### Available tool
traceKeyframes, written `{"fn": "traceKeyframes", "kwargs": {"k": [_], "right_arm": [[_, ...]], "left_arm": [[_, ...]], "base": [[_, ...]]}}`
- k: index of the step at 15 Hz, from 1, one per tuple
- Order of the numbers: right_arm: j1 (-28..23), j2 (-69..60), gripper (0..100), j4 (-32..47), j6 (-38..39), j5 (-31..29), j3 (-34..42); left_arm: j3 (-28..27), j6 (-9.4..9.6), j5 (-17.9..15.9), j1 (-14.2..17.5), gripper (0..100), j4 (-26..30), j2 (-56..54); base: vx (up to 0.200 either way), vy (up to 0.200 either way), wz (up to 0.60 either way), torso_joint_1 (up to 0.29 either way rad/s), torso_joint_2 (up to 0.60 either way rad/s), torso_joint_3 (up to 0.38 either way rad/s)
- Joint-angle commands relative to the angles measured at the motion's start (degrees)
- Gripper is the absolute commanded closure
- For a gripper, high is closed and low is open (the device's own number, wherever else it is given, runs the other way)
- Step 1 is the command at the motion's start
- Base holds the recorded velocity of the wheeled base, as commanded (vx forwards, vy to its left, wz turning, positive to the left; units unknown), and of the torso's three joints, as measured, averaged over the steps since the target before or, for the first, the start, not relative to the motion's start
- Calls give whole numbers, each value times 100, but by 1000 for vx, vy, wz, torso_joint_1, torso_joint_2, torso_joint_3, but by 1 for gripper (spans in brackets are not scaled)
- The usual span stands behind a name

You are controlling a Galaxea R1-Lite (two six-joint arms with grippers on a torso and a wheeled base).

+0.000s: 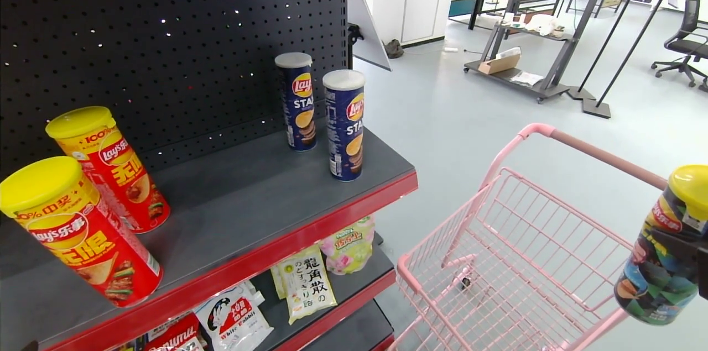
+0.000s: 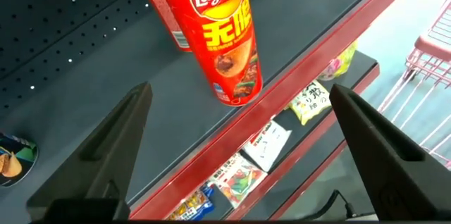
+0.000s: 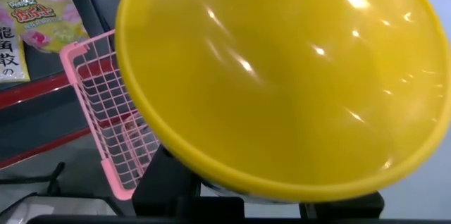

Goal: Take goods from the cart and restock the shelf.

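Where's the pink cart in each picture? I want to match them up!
Head view: the pink cart stands right of the shelf, lower right.
Left wrist view: its corner peeks past the shelf's red edge.
Right wrist view: its wire wall sits behind the yellow-lidded can.
Shared landmark: the green-and-pink candy bag below that red edge.

On the shelf (image 1: 249, 213) stand two left cans (image 1: 108, 168) and two right cans (image 1: 343, 124); the cart (image 1: 525, 262) is to its right.
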Motion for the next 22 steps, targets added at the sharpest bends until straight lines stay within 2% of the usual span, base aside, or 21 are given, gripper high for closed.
{"fn": "traceKeyframes", "kwargs": {"k": [1,3,7,10,13,19,22], "right_arm": [[3,-66,100,4,-37,-5,45],[3,-127,100,4,-72,-5,107],[12,-277,100,4,-81,4,203],[39,-426,100,4,-168,12,335],[39,-488,100,4,-177,12,397],[12,-646,100,-13,-177,12,529],[-5,-1041,100,-13,-116,4,564]], "left_arm": [[2,1,1,0,0,1,-15],[10,1,-8,0,0,1,-15],[10,10,-52,-9,0,-16,-77],[28,10,-60,-9,0,-8,-173],[28,133,-60,-9,0,-8,-217],[28,221,-52,-9,0,1,-296],[28,221,-25,0,0,19,-296]], "base": [[-200,0,0,-2,2,2],[-200,0,0,12,7,5],[0,0,0,0,0,0],[0,0,600,15,4,-1],[0,0,600,12,6,-1],[0,0,600,2,1,3],[0,0,0,0,0,0]]}}
